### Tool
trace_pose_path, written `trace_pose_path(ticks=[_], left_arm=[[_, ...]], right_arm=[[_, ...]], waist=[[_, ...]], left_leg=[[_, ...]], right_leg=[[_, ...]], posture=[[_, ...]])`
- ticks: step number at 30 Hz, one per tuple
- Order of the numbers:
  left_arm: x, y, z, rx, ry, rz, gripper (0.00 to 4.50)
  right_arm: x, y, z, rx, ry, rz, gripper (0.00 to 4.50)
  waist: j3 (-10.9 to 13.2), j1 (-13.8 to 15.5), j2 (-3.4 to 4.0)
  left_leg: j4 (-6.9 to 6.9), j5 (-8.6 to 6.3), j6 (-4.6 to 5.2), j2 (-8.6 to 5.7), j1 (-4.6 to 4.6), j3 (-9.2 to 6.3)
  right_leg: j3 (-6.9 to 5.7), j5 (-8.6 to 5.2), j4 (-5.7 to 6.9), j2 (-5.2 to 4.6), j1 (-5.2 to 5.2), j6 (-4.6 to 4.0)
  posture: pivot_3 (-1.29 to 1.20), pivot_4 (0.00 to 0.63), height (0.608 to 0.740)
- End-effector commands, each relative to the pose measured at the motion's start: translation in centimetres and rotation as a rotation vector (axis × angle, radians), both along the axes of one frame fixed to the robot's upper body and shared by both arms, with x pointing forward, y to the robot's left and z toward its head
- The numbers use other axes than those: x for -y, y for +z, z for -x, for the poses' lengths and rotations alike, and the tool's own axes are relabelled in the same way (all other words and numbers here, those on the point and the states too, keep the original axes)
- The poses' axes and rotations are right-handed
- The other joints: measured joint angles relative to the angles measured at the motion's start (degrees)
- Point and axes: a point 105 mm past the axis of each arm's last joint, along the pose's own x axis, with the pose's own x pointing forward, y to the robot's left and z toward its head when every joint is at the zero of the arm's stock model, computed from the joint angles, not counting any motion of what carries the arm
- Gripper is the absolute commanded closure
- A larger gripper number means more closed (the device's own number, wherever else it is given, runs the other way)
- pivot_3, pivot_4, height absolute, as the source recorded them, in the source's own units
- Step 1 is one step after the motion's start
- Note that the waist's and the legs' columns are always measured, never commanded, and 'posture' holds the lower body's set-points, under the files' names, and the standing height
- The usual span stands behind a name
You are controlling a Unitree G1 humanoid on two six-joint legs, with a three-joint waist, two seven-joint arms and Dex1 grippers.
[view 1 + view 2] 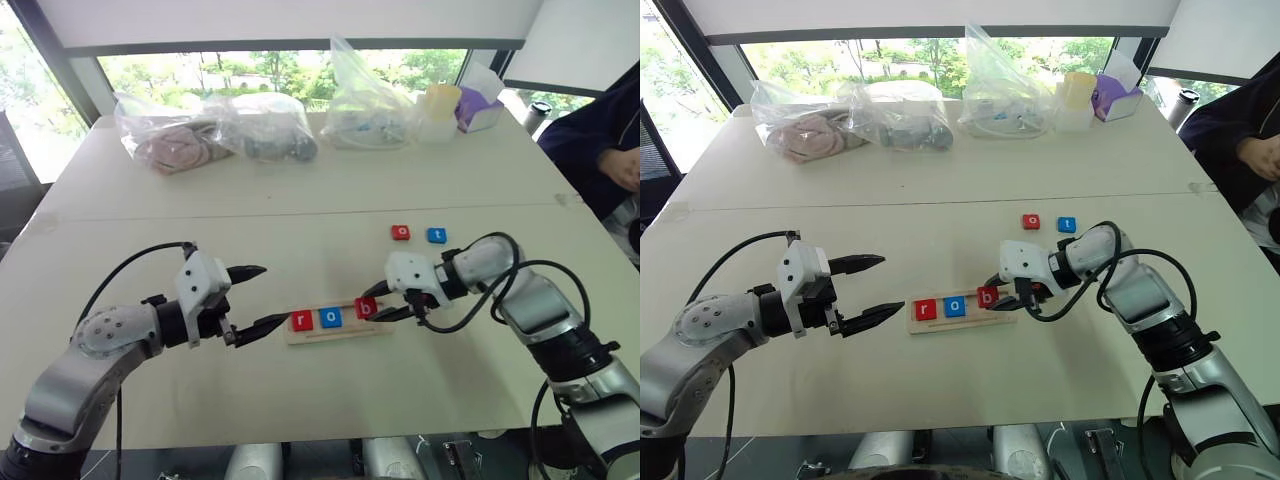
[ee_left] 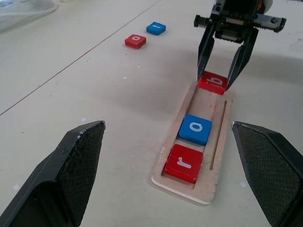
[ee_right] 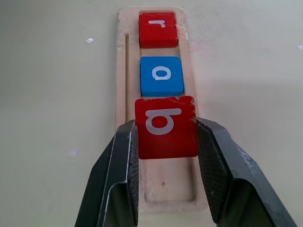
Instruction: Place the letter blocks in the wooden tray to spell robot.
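Long wooden tray (image 1: 338,327) lying on the near middle of the pale table (image 1: 300,180), between the two arms. Red "r" block (image 1: 302,320) at the tray's left end, blue "o" block (image 1: 331,317) just beside it to the right. Red "b" block (image 3: 165,126) third in line, pinched from both sides by the right gripper (image 1: 382,300), black fingers (image 3: 124,170) pressed against its edges, over the tray's middle; touching the tray floor or not, cannot tell. Tray's right end bare. Left gripper (image 1: 256,300) level, just left of the tray's left end, fingers spread wide, holding nothing. Red "o" block (image 1: 401,232) and blue "t" block (image 1: 437,235) side by side, farther back and right of the tray, well apart from it.
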Motion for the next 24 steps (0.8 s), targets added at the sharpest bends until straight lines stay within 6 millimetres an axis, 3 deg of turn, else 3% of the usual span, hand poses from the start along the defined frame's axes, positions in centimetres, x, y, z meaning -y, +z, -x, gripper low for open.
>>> trace_pose_path(ticks=[1, 22, 24], left_arm=[[0.4, 0.8, 0.4, 0.039, -0.012, 0.004, 0.0], [0.6, 0.9, 0.4, 0.047, 0.004, 0.017, 0.0], [0.7, 0.9, 0.4, 0.047, 0.003, 0.018, 0.0]], right_arm=[[-1.2, 0.5, 0.3, 0.032, 0.016, -0.012, 3.38], [-1.8, -0.6, 0.1, 0.018, -0.014, 0.012, 3.38], [-1.8, -0.6, 0.1, 0.016, -0.013, 0.014, 2.32]], waist=[[0.0, 0.1, 0.0], [0.0, 0.1, -0.01], [0.0, 0.1, -0.01]], left_leg=[[0.0, 0.0, 0.0, 0.0, 0.0, 0.0], [0.0, 0.0, 0.0, 0.0, -0.01, 0.01], [-0.01, 0.0, 0.0, 0.0, -0.01, 0.01]], right_leg=[[0.0, 0.0, 0.0, 0.0, 0.0, 0.0], [-0.01, 0.0, -0.02, 0.02, 0.0, 0.0], [-0.01, 0.0, -0.02, 0.02, 0.0, 0.0]], posture=[[0.0, 0.15, 0.74], [0.0, 0.15, 0.74], [0.0, 0.15, 0.74]])
